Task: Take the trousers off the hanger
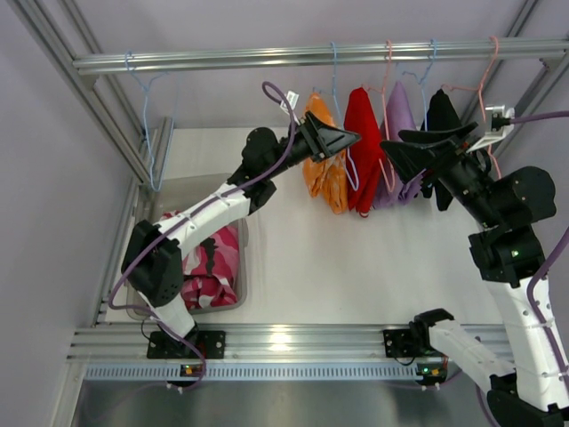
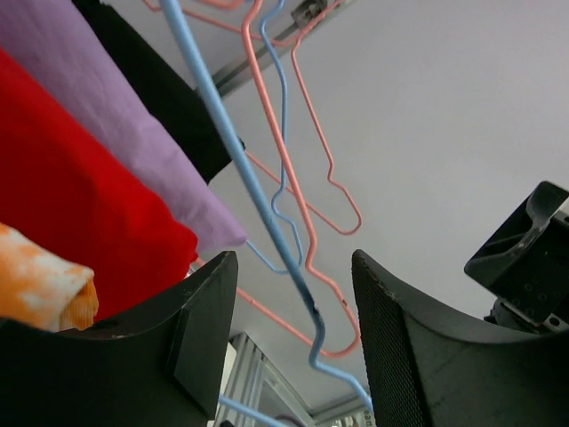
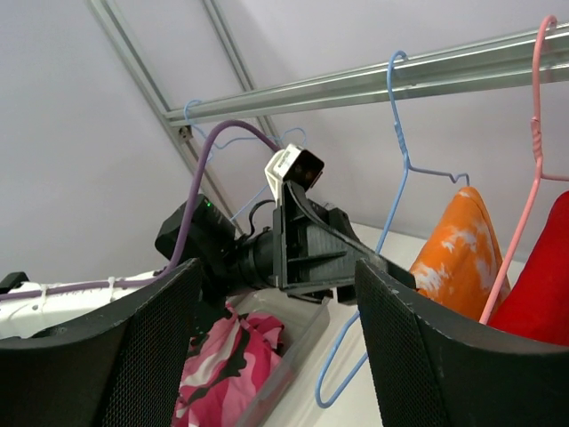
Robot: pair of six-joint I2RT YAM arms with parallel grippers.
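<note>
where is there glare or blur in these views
Top external: a bright glare patch sits on the near aluminium rail; the light is otherwise even. Left wrist: the blue hanger reads sharp, while the left gripper's fingers are dark and underlit. Right wrist: the right gripper's fingers loom large and dark in front; the orange trousers beyond are evenly lit.

Hanging trousers are right of the bin.
</note>
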